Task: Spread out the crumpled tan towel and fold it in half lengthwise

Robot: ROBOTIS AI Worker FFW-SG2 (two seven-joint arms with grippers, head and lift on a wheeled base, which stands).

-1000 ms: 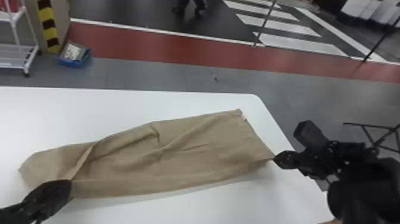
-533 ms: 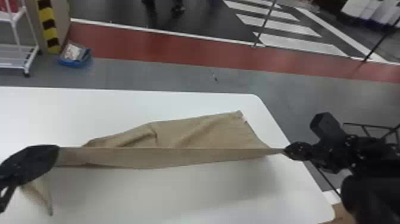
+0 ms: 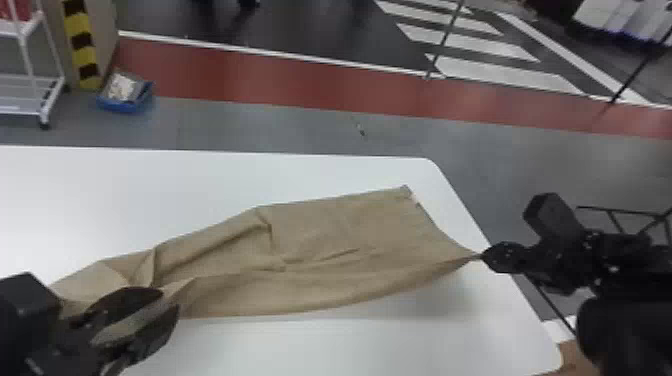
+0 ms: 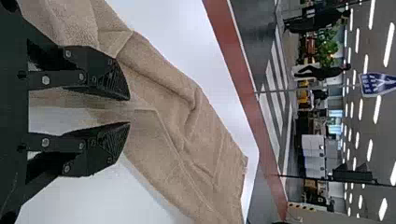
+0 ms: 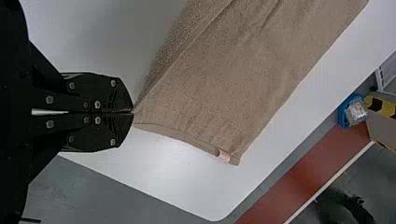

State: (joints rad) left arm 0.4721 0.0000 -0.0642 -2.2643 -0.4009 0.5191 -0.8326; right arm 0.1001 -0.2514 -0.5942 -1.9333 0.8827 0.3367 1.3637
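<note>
The tan towel (image 3: 325, 250) lies lengthwise across the white table, wrinkled toward its left end and flatter at the right. At its near left part, my left gripper (image 3: 145, 325) has its fingers parted with towel cloth between them. In the left wrist view the left gripper (image 4: 128, 111) shows a clear gap, the towel (image 4: 187, 135) passing through it. My right gripper (image 3: 482, 256) pinches the towel's near right corner, slightly above the table's right edge. In the right wrist view the right gripper (image 5: 132, 112) is shut on that corner of the towel (image 5: 224, 79), a small tag near the opposite corner.
The white table (image 3: 200, 175) has a rounded far right corner, and its right edge runs beneath the right gripper. Beyond the table, a blue bin (image 3: 125, 97) and a white wheeled rack (image 3: 30, 85) stand on the floor at the left.
The near edge, stretched taut between the grippers half a second ago, now sags lower. My left gripper has moved right and toward the robot, and its fingers have parted. The right gripper shifted slightly right.
</note>
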